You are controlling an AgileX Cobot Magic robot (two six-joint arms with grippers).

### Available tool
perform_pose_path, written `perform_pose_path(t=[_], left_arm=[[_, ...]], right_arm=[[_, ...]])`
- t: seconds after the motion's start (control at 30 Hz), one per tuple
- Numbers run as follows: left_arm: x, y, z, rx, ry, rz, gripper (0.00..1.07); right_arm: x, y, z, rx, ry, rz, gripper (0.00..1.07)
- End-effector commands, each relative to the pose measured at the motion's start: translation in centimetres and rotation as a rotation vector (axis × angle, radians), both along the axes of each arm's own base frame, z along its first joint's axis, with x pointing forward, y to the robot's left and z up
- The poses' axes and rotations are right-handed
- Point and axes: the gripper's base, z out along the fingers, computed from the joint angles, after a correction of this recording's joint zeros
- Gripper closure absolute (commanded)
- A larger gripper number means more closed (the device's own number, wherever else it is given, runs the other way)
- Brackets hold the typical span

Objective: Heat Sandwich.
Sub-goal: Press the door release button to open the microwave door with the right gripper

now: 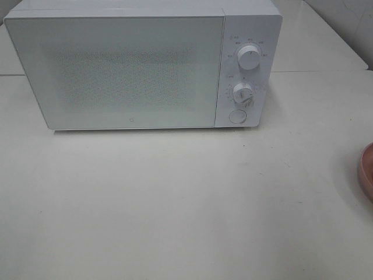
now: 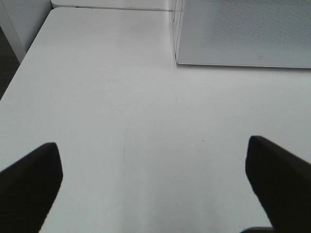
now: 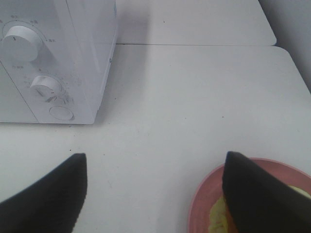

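The sandwich (image 3: 217,217) lay on the pink plate (image 3: 200,196) at the right edge of the worktop (image 1: 175,204). One finger of my right claw (image 3: 155,158) partly hid it. That claw hung close by with its jaws wide and empty. My left claw (image 2: 153,143) was spread too and held nothing. The microwave (image 1: 116,64) door was shut, so I judged opening it came first. A square press on the round button (image 1: 237,116) should avoid shoving the oven.

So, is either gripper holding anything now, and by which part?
Nothing is held. The left gripper and the right gripper both stand open and empty; the sandwich lies on the pink plate.
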Motion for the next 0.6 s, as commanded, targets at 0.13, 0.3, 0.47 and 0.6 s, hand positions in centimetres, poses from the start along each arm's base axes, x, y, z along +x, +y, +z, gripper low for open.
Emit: perform_pose_path(t=[0.13,0.3,0.47,0.6], left_arm=[[-0.4,0.0,0.1,-0.008,-0.036,0.001,0.09],[-0.4,0.0,0.1,-0.008,-0.036,0.001,0.09],[-0.4,0.0,0.1,-0.008,-0.036,0.001,0.09],[-0.4,0.0,0.1,-0.008,-0.036,0.001,0.09]], right_arm=[[2.3,0.1,-0.9,0.015,-0.031,-0.003,0.33],[3.7,0.2,-1.2,0.017,-0.076,0.005,0.33],[5.1,0.4,-2.2,0.028,-0.172,0.019,0.33],[5.6,0.6,-3.7,0.044,-0.283,0.034,0.33]])
